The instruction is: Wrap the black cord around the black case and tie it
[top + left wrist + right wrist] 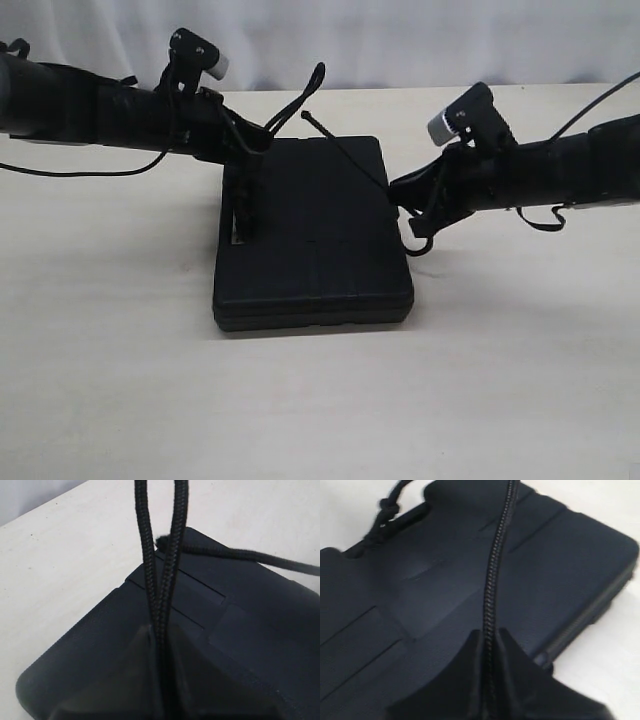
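"Now, how would you expect the black cord [171, 555] to handle?"

"Soft, light and limp, I'd judge; it is braided, so a pinch should bite well, yet it will likely sag the instant tension drops; best taken close to the lid, so little slack hangs free."

"And the black case [312, 250]?"

"Rigid, matte and flat; probably heavy enough to sit put while cord drags over it; it lies flat on the counter [100, 380] in the middle of the exterior frame, between the two arms; its edges and corners are where cord might catch."

"Poses, then, from the left?"

"Left arm enters from the upper left; left hand [243, 230] angles down at the case's left edge, clenched on a doubled run of cord that loops upward above it; further right, a single strand slants down across the lid; right arm reaches in from the frame's right edge; right hand [400, 193] sits low at the case's right edge, clenched on that strand."
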{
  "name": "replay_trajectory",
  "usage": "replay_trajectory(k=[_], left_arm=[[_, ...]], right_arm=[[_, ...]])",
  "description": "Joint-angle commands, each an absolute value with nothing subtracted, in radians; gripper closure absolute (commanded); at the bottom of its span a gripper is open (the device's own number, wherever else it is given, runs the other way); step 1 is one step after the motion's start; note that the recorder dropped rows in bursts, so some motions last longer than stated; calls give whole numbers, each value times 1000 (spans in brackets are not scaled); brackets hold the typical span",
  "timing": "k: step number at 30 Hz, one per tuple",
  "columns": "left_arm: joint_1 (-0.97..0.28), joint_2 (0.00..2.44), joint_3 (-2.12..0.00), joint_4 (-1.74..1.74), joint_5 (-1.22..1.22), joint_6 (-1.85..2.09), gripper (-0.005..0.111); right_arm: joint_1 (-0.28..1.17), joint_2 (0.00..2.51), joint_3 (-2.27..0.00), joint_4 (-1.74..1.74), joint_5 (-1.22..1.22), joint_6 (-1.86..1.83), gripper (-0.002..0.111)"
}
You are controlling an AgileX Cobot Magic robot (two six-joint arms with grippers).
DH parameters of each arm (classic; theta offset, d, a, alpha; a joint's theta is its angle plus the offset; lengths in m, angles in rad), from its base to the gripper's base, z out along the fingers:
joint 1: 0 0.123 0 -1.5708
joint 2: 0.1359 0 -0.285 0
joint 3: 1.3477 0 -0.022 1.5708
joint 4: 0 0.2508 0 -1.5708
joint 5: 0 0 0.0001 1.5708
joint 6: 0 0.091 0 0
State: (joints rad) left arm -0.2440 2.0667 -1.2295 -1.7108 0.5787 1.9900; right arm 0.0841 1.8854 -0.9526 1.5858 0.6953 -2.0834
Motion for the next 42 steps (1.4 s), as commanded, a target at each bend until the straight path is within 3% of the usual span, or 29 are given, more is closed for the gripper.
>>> replay_trajectory(k=[1,10,17,27,33,35,40,42], left_arm=[[-245,2066,-1236,-1744,558,2004,107],[-245,2066,-1236,-1744,572,2010,107],[-245,2066,-1236,-1731,728,2014,107],[-337,2066,-1236,-1471,723,2144,107],[-361,2066,-1236,-1406,594,2144,107],[-361,2066,-1236,-1406,592,2144,101],[-361,2062,-1236,-1399,599,2144,47],[-361,2056,-1236,-1404,608,2136,40]], right_arm=[[83,1876,-941,1554,763,-2114,104],[83,1876,-941,1588,803,-2114,104],[83,1876,-942,1650,765,-2114,104],[83,1903,-953,1744,837,-2114,104],[83,1922,-967,1744,835,-2114,104],[83,1922,-974,1744,835,-2114,104],[83,1922,-974,1744,835,-2114,104],[83,1922,-974,1744,835,-2114,104]])
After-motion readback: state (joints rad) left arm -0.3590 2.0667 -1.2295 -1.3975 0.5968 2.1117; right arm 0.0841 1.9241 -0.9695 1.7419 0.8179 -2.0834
